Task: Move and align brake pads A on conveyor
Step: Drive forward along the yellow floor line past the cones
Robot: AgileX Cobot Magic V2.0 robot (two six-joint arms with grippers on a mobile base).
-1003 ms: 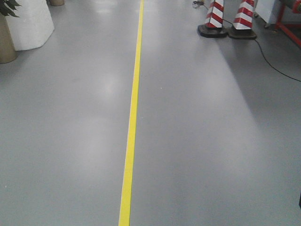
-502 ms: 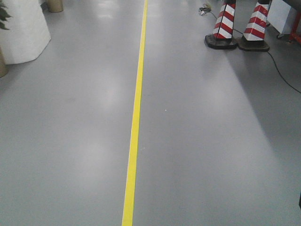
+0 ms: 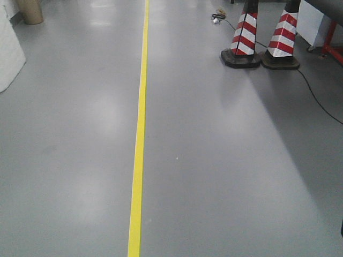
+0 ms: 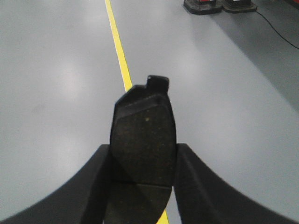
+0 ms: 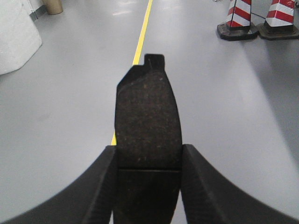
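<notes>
left gripper [image 4: 144, 151]: clamped on flat dark-grey curved brake pad [image 4: 145, 121] | right gripper [image 5: 148, 151]: clamped on second dark-grey brake pad [image 5: 148, 112] | both above glossy grey floor [image 3: 225, 160], probably gripped for carrying | conveyor: not visible

Smooth grey glossy floor [image 3: 225, 160] fills exterior front view, soft light patches left of centre, darker shade band on right side. Narrow yellow tape line [image 3: 138, 160] runs from bottom edge, left of centre, straight up to top edge. Upper right: two red-and-white striped cones on black bases, left one [image 3: 242, 43] just beside right one [image 3: 281, 45]. Thin black cable [image 3: 321, 104] trails from cone bases to right edge. Upper left corner: brown cylinder [image 3: 29, 9]. Left edge: white bulky block [image 3: 9, 53].
</notes>
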